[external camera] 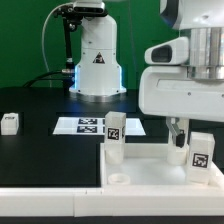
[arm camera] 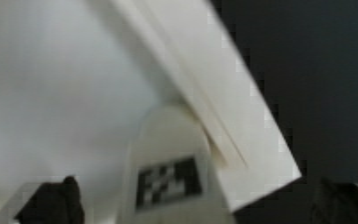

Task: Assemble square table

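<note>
pincer (external camera: 178, 130) wide, fingers (arm camera: 51, 203) either side of a tagged leg (arm camera: 169, 178), not gripping. square table top (external camera: 150, 172) sits on desk (external camera: 40, 150), near, exterior view's right; loose leg (external camera: 10, 122) exterior view's left.

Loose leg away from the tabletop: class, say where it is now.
In the exterior view, the loose leg is at that view's far left, left of the marker board and well apart from the tabletop.

Smooth white plastic tabletop (external camera: 150, 162), white plastic legs (external camera: 115, 140), matt black work surface (external camera: 40, 150)
</note>
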`<state>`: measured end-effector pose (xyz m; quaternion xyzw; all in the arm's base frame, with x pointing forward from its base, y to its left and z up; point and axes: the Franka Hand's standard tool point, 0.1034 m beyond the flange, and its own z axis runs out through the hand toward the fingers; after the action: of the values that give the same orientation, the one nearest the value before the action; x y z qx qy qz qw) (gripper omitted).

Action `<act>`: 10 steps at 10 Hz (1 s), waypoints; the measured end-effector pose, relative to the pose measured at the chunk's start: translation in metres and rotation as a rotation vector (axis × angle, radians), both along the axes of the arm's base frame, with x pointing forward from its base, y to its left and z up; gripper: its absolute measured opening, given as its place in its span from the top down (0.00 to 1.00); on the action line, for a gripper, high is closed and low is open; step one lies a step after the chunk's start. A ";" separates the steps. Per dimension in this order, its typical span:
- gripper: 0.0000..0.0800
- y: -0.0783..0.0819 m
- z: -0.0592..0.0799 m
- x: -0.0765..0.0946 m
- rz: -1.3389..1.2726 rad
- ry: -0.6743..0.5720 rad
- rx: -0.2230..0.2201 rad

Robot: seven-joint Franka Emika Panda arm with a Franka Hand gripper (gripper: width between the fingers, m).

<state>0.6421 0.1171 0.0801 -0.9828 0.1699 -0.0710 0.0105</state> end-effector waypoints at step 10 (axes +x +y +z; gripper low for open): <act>0.64 -0.003 -0.003 -0.006 -0.954 0.041 0.144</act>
<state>0.6360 0.1144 0.0770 -0.7932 0.6064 -0.0366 0.0416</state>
